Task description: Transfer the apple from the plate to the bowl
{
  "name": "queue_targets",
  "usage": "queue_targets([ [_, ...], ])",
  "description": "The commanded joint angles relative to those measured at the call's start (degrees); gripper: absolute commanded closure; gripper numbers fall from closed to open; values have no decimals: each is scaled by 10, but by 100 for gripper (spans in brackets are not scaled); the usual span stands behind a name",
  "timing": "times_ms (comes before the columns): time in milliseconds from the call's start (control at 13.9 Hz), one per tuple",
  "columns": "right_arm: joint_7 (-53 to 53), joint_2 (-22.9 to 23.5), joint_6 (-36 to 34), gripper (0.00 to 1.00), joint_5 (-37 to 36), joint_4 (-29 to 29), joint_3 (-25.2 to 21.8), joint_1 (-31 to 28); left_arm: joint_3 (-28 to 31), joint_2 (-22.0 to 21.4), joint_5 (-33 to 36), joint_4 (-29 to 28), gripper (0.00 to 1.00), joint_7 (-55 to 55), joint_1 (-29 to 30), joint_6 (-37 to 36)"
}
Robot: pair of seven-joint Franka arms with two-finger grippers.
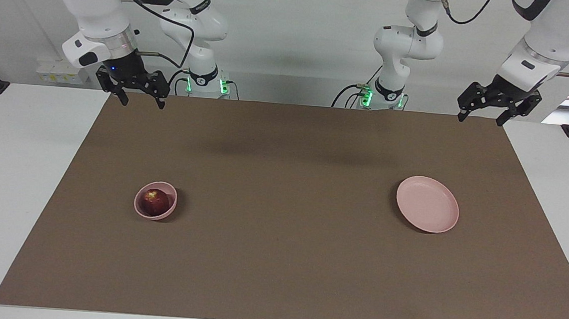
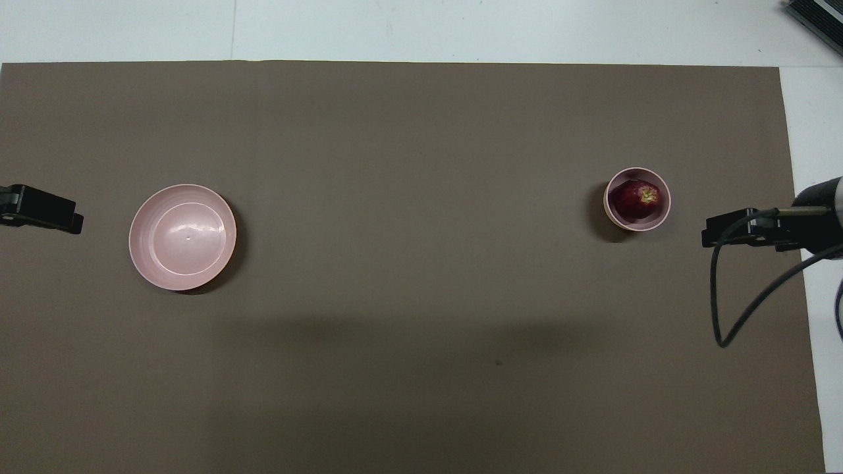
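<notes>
— Count, please: what is on the table?

— One apple, one bowl, one plate. The apple sits in the bowl, yellowish patch up. The plate is bare.

— Where do they lie?

— In the overhead view the bowl is at about three o'clock from the mat's middle, toward the right arm's end; the plate is at nine o'clock, toward the left arm's end. They are well apart.

— Surface and room?

— A brown mat covers a white table; a pale wall runs along the robots' end, with green lights at the two arm bases.

— The arms?

— Right gripper hangs over the mat's corner at the robots' end, at eleven o'clock from the bowl in the facing view, fingers spread, holding nothing. Left gripper hangs over the other corner there, at one o'clock from the plate, fingers likewise apart and empty. Both wait.

— Anything in the way?

— A black cable loops from the right wrist, clear of the bowl.
</notes>
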Motion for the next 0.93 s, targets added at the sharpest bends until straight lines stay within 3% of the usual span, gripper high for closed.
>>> queue_targets([
  [0, 19, 4, -23, 0, 4, 21, 2, -4, 1, -4, -7, 2, 0, -1, 2, -11],
  [861, 17, 1, -28, 0, -17, 29, 5, -4, 1, -4, -7, 2, 0, -1, 2, -11],
])
